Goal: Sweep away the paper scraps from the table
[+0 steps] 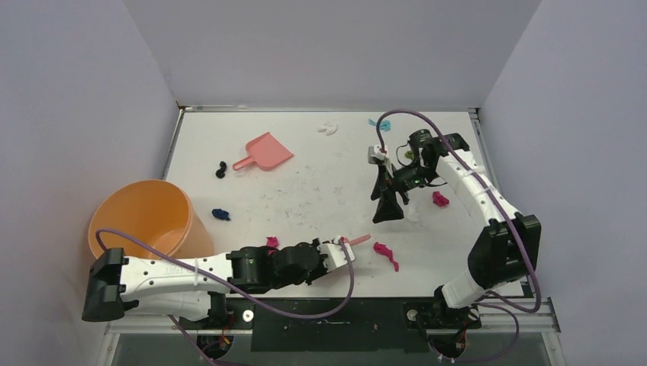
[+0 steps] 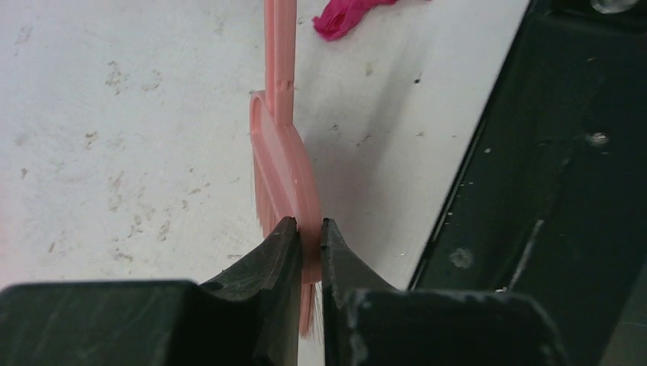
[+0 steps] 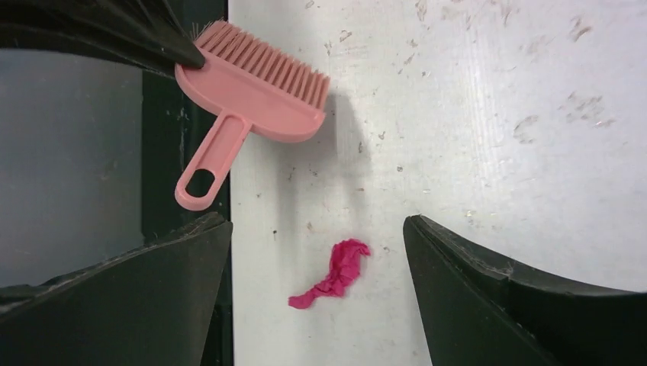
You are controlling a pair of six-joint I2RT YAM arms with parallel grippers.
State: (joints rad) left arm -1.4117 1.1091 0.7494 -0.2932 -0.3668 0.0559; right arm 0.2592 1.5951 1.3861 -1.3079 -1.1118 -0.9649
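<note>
Pink brush [image 2: 284,164] sits pinched in the left gripper [image 2: 305,229] by the desk's [image 1: 305,187] front edge. The right gripper [image 3: 317,225] gapes wide. An orange bucket [image 1: 185,221] stands at the left edge, with paper scraps [image 1: 382,249] around.

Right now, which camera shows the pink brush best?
Right wrist: the brush shows nearly whole, bristles, head and looped handle. Left wrist sees it edge-on, clamped between the left fingers. Top external shows only its handle tip.

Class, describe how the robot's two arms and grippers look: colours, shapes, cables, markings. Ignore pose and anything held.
Both the left arm and right arm have white links, chunky black joints and a looping purple cable. The left gripper and right gripper have black, tapering fingers. Lettering on the left arm is unreadable.
</note>
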